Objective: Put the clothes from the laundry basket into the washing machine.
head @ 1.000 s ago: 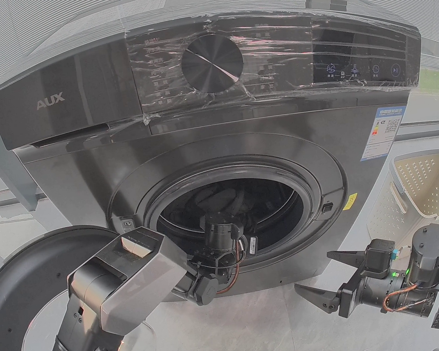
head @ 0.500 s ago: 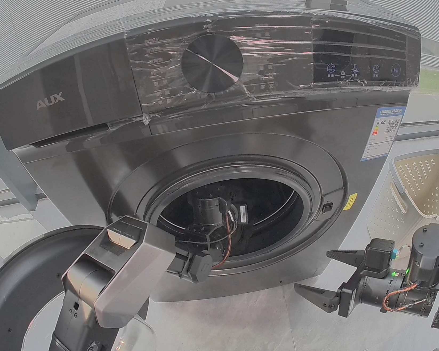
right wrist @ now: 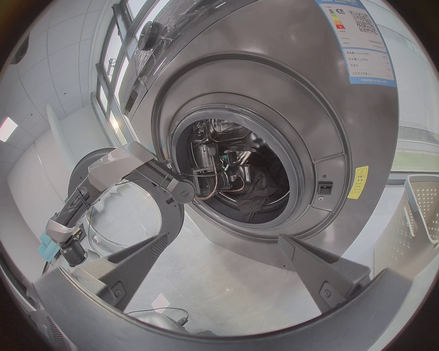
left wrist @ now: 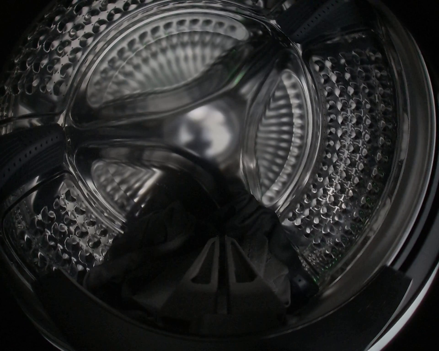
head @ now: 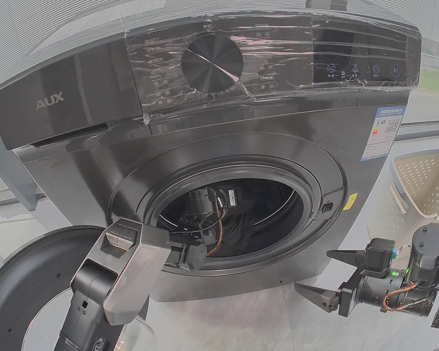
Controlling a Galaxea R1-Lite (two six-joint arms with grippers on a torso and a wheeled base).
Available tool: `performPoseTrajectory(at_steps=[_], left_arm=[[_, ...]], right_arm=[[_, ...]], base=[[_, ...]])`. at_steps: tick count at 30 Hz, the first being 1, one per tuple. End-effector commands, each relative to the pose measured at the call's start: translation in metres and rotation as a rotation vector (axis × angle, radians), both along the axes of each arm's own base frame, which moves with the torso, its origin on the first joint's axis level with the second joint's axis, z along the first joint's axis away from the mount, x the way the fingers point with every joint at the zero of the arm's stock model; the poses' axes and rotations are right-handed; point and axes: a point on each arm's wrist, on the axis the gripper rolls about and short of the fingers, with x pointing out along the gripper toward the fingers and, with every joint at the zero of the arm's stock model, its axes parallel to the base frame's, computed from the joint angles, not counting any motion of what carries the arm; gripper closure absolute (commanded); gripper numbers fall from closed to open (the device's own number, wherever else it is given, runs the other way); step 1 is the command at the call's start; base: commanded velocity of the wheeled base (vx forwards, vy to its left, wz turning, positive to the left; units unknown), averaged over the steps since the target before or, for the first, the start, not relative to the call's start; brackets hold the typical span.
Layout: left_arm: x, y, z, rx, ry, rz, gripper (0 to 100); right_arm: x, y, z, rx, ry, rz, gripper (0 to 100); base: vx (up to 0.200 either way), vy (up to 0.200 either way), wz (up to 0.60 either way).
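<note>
The grey metal front-loading washing machine (head: 213, 131) is standing with its round dark door (head: 24, 276) swung open to the left of its opening. The left arm is reaching through that opening. A second ago its wrist was hanging at the lower lip of the machine's opening. Half a second ago it had risen into the opening, and now it is sitting higher and further inside.

The left gripper (left wrist: 224, 247) is pointing toward the machine's perforated steel drum (left wrist: 356, 137). Its two fingers are lying pressed together along a centre line, so it is clenched. The crumpled dark clothes (left wrist: 151, 247) are lying on the floor of the machine's drum and showing on both sides of those fingers. Whether a fold is being pinched between them cannot be told. In the head view the same dark cloth is showing more plainly inside the machine's opening, to the right of the wrist, than it was a second ago.

The right gripper (head: 313, 270) is hanging in front of the machine's lower right corner with its wedge-shaped fingers spread wide and nothing between them, just as it was a second ago. The cream perforated plastic laundry basket (head: 430, 181) is sitting tilted just beside the machine's right side, where it was before.
</note>
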Motion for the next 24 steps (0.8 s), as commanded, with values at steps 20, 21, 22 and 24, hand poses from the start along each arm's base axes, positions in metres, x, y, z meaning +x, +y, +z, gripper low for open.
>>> performPoseTrajectory(at_steps=[20,21,22,24], left_arm=[[-0.085,-0.005,-0.002,0.116,0.317,-0.108,0],[-0.086,-0.004,-0.007,0.121,0.328,-0.117,0],[-0.086,-0.004,-0.007,0.121,0.328,-0.117,0],[-0.088,-0.003,-0.015,0.131,0.351,-0.135,0]], right_arm=[[-0.001,0.000,-0.001,-0.003,0.004,0.003,0],[0.000,0.000,-0.001,-0.002,0.003,0.002,0],[0.000,0.000,-0.001,-0.002,0.003,0.002,0],[-0.001,0.000,0.000,-0.001,0.002,0.002,0]], base=[[0.000,0.000,0.00],[0.000,0.000,0.00],[0.000,0.000,0.00],[0.000,0.000,0.00]])
